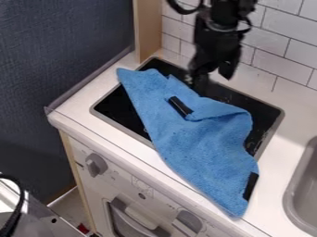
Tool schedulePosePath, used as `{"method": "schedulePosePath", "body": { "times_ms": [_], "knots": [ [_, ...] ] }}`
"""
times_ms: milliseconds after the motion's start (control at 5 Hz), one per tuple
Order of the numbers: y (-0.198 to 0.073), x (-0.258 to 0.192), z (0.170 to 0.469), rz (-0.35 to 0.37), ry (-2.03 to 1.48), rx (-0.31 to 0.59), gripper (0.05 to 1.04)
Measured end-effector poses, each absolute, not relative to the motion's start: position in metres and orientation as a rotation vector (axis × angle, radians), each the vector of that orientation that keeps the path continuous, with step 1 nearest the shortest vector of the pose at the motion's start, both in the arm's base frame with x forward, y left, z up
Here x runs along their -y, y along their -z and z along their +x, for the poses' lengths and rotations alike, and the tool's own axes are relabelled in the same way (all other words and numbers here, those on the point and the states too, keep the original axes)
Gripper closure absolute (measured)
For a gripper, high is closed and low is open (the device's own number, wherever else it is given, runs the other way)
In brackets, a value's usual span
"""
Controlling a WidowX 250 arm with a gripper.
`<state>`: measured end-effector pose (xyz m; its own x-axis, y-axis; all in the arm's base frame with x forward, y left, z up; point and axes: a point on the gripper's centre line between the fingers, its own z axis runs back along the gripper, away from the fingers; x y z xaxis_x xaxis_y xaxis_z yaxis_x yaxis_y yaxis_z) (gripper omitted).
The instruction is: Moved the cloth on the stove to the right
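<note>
White tiles back a pale counter in the toy kitchen, with a wooden post and a dark wall to the left and a grey sink at the right edge. The blue cloth lies rumpled and aslant over the black stove: its upper left corner reaches past the stove's rim, and its lower right end drapes over the counter near the front edge. One black strip sits by a fold in its upper part, another along its lower right side. The gripper hangs above the rear of the stove, near the cloth's upper edge, its fingers parted and nothing between them. The step in hand looks to be taking hold of the cloth, since the shift to the right needs a grasp first. The fold beside the upper strip seems a good place: set one finger on each side of the ridge, go low enough to catch real fabric, and close before lifting. Then a small lift should clear the rim before the carry rightward. Soft cloth will likely trail and bunch, so a slow, level pull is wiser, kept back from the front edge lest the low end slip over.
</note>
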<state>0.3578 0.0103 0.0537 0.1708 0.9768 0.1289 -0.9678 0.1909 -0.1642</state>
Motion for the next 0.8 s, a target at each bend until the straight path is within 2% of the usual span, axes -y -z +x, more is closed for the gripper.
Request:
{"method": "schedulePosePath", "body": {
  "times_ms": [200, 400, 800],
  "knots": [
    [-0.050, -0.021, 0.355, -0.059, -1.446, 0.201, 0.083],
    [-0.030, -0.030, 0.349, -0.072, -1.498, 0.158, 0.083],
    [-0.003, -0.032, 0.344, -0.052, -1.520, 0.088, 0.083]
  ]
}}
